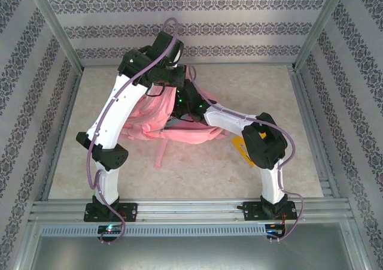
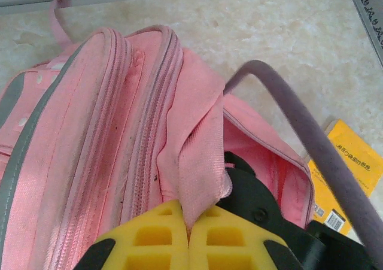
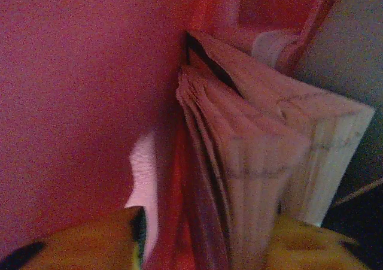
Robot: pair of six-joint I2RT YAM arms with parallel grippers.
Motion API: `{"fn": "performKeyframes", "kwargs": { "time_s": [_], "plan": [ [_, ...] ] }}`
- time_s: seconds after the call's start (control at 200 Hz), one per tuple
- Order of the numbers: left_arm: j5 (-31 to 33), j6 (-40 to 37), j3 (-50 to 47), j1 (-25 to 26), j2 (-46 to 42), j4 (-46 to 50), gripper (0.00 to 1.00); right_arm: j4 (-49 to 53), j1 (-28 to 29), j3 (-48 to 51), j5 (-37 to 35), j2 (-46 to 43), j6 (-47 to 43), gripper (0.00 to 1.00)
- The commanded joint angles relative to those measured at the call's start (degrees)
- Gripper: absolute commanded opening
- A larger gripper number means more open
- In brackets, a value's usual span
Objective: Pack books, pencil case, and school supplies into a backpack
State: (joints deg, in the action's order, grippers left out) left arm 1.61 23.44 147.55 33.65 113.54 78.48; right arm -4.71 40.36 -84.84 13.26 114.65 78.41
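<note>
The pink backpack [image 1: 157, 126] lies in the middle of the table. My left gripper [image 2: 189, 222] is shut on its pink top strap [image 2: 197, 144] and holds it up by it. The main compartment [image 2: 275, 162] gapes, and my right gripper [image 1: 190, 104] reaches down into it. In the right wrist view, books [image 3: 257, 150] stand on edge inside the pink lining, page edges toward me. The right gripper [image 3: 206, 222] is open around their lower end, its left finger [image 3: 90, 243] clear of them. A yellow-orange book [image 1: 239, 145] with a barcode lies on the table right of the backpack [image 2: 90, 132].
The right arm's purple cable [image 2: 311, 150] arcs over the yellow-orange book [image 2: 347, 168]. Metal frame rails [image 1: 311, 126] border the marble-patterned tabletop [image 1: 197, 168]. A loose backpack strap [image 1: 160, 156] trails toward the near edge.
</note>
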Motion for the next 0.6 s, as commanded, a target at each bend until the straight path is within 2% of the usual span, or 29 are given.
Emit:
{"fn": "performKeyframes", "kwargs": {
  "time_s": [0.0,0.145,0.245,0.385,0.5,0.6],
  "plan": [
    [-0.6,1.3,3.4,-1.3,-1.6,-7.1,0.00,-0.7,-0.7,-3.1,-0.6,-5.1,-7.4,0.56],
    [-0.1,1.8,3.2,-3.0,-1.6,-6.5,0.00,6.9,-2.6,0.5,0.3,-11.1,-11.4,0.61],
    [0.0,2.4,2.3,-4.1,-1.4,-6.1,0.00,9.1,-4.4,6.3,0.7,-16.3,-13.3,0.60],
    [0.4,4.8,-0.4,-4.9,-1.4,-6.6,0.00,15.7,-6.3,9.2,2.3,-22.2,-20.8,0.59],
    [0.3,5.2,-7.0,-5.0,-3.2,-10.9,0.00,23.5,-7.7,9.8,1.1,-27.2,-29.2,0.56],
    [-1.8,7.5,-18.1,-6.9,-6.6,-17.1,0.00,30.2,-8.7,11.0,-1.5,-32.3,-36.1,0.49]
  ]
}}
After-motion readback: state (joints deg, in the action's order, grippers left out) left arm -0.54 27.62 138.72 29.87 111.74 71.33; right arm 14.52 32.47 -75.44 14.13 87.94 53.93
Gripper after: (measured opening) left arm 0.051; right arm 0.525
